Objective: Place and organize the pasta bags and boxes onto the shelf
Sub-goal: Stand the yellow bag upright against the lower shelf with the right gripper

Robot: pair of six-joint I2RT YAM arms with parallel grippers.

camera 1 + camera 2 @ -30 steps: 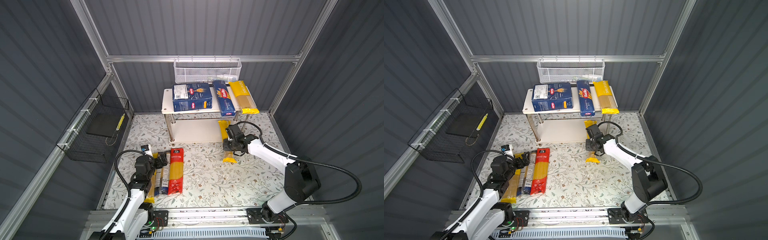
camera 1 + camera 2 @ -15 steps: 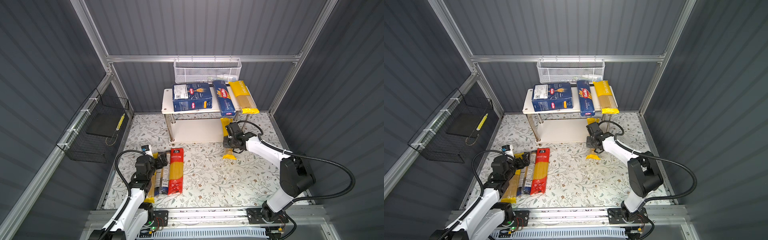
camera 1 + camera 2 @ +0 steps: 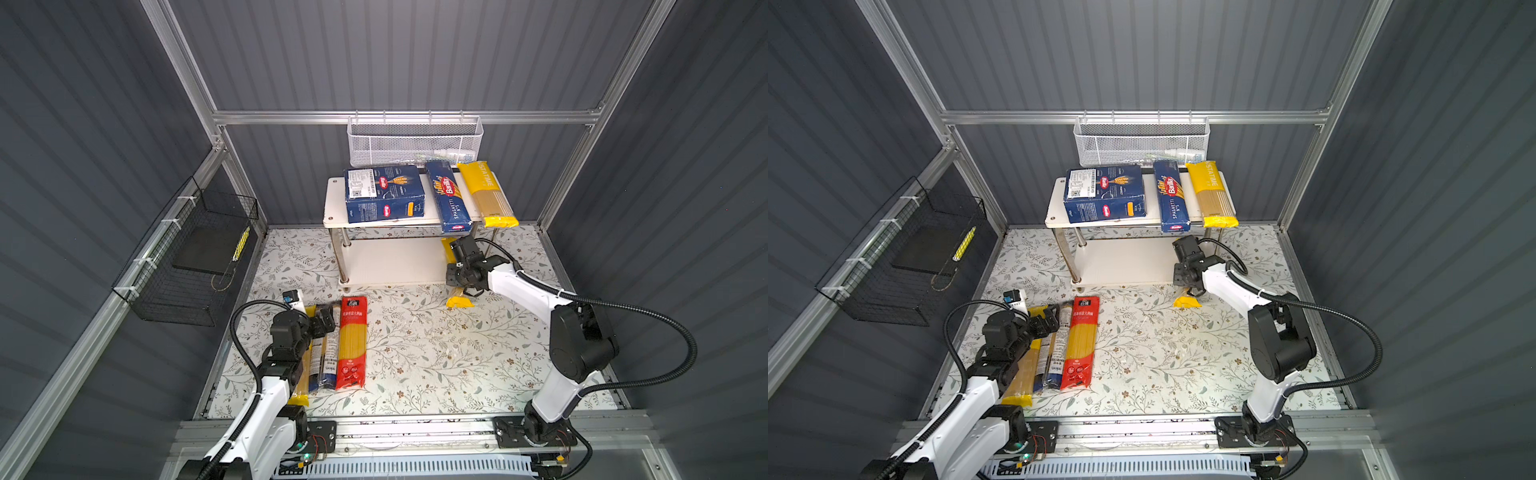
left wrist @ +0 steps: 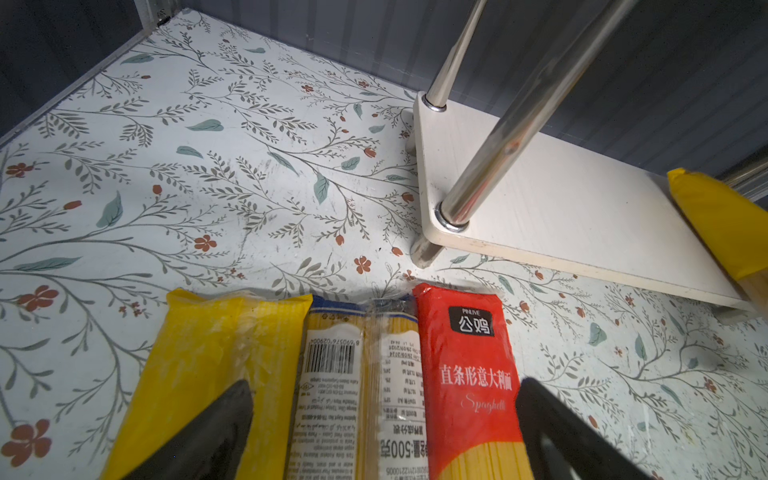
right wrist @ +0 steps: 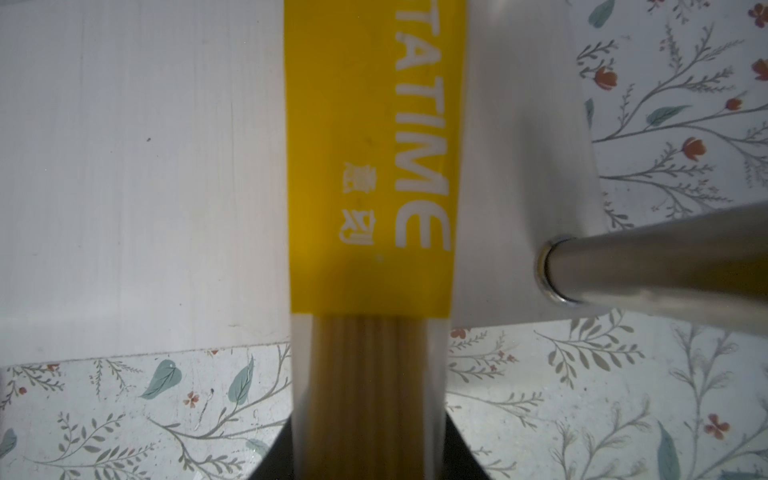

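The shelf (image 3: 334, 203) carries the wide pasta box (image 3: 384, 199), the narrow SPAGHETTI box (image 3: 449, 201) and a yellow-ended bag (image 3: 488, 195) on its top board. My right gripper (image 3: 467, 282) is shut on another yellow-ended bag (image 5: 370, 166). That bag's far end lies on the lower board (image 5: 145, 166) and its near end (image 3: 1187, 301) sticks out over the floor. My left gripper (image 4: 384, 388) hangs open low over three bags on the floor: a yellow one (image 4: 220, 332), a blue-and-white labelled one (image 4: 357, 361) and a red one (image 4: 465, 353).
A chrome shelf leg (image 5: 644, 266) stands close beside the held bag. A white mesh basket (image 3: 415, 141) hangs on the back wall above the shelf. A black wire basket (image 3: 195, 257) hangs on the left wall. Metal frame posts edge the floral floor.
My right gripper has moved toward the shelf and slid the yellow-ended bag further onto the lower board. The left arm has stayed where it was.
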